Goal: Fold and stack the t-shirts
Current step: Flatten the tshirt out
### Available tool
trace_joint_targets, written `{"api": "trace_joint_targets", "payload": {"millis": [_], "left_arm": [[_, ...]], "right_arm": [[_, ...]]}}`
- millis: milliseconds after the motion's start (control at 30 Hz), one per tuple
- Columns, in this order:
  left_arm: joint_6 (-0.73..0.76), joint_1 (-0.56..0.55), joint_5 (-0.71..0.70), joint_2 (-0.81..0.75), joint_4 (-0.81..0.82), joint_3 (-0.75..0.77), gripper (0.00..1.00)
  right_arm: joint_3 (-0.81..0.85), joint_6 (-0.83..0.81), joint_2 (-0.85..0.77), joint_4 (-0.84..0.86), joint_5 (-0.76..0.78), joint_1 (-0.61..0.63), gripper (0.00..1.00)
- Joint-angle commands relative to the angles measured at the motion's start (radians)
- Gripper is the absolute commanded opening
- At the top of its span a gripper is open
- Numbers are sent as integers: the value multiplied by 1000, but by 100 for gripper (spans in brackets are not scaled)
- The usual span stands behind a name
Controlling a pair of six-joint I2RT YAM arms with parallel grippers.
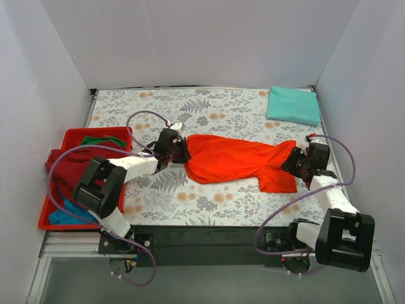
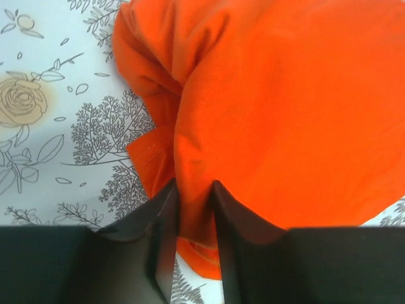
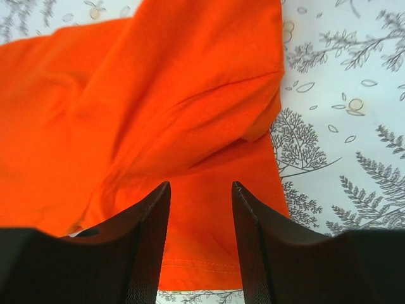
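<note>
The orange-red t-shirt (image 1: 231,158) lies stretched left to right across the middle of the flower-patterned table. My left gripper (image 1: 179,151) is at its left end, shut on a fold of the orange cloth (image 2: 195,209). My right gripper (image 1: 297,159) is at its right end; its jaws stand open over the hem (image 3: 201,209) with cloth between them. A folded mint-teal t-shirt (image 1: 293,105) lies at the far right corner. Maroon (image 1: 63,166), green (image 1: 101,140) and blue (image 1: 66,214) shirts lie in the red tray.
The red plastic tray (image 1: 126,133) stands at the left edge of the table. White walls close in the left, back and right sides. Purple cables loop from both arms over the table.
</note>
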Motion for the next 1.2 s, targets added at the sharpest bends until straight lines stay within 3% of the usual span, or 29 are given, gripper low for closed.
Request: {"api": "trace_joint_targets", "payload": {"millis": [0, 233, 567, 667, 767, 867, 933, 1033, 1167], "left_arm": [[9, -3, -12, -8, 64, 34, 2], [43, -1, -139, -111, -48, 131, 0], [63, 0, -237, -434, -202, 107, 2], [78, 21, -277, -415, -220, 126, 5], [91, 98, -280, -291, -239, 197, 12], [95, 188, -239, -135, -239, 275, 50], [97, 200, -285, -73, -257, 319, 72], [78, 201, -299, -42, -246, 300, 78], [63, 201, -287, -97, -173, 199, 78]], "right_arm": [[-1, -3, 74, 46, -29, 3, 50], [39, 1, 185, 97, -49, 12, 48], [206, 7, 426, 167, -52, 61, 47], [258, 4, 516, 166, -57, 77, 47], [318, 3, 549, 163, -58, 91, 47], [344, -2, 544, 144, -58, 106, 47], [323, -2, 515, 141, -40, 121, 47], [263, -3, 440, 137, -22, 129, 48], [189, -2, 327, 120, -2, 137, 48]]}}
